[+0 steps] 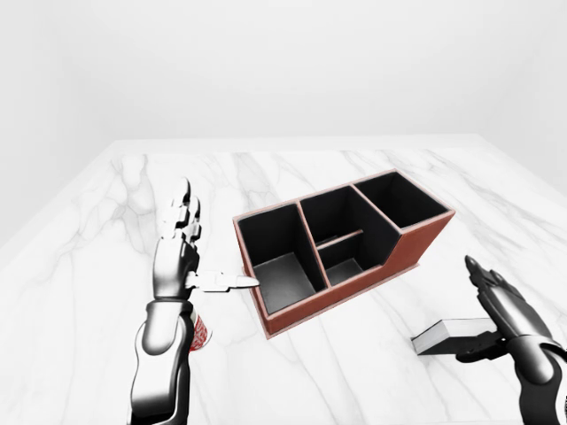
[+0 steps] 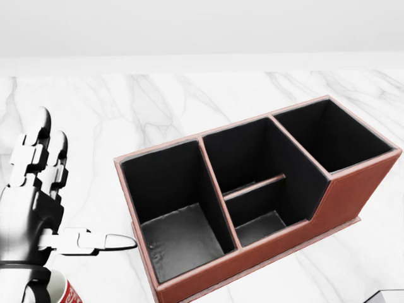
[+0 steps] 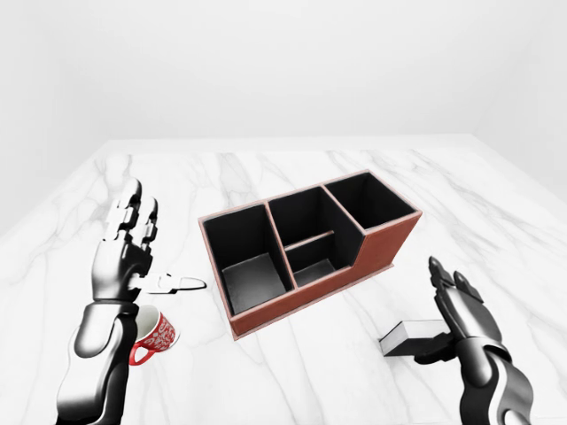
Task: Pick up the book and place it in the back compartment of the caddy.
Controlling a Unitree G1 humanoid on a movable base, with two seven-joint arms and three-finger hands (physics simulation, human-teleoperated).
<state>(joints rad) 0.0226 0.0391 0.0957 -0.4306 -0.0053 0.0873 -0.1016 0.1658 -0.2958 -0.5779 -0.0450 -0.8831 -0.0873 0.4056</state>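
The caddy [image 1: 354, 297] is red-brown with black-lined compartments and sits at mid table, angled up to the right. A grey book [image 3: 409, 336] lies flat on the marble, below and to the right of the caddy. My right hand [image 3: 443, 314] is open at the book's right end, fingers raised above it and thumb down by its edge. The fingers do not close round the book. My left hand [image 1: 208, 243] stands open to the left of the caddy, fingers upright. Its thumb [image 2: 117, 241] points at the caddy's left wall without touching it.
A red and white mug [image 3: 158, 332] stands on the table under my left forearm. The white marble table [image 1: 292, 173] runs well beyond the caddy, with its top edge against a pale wall.
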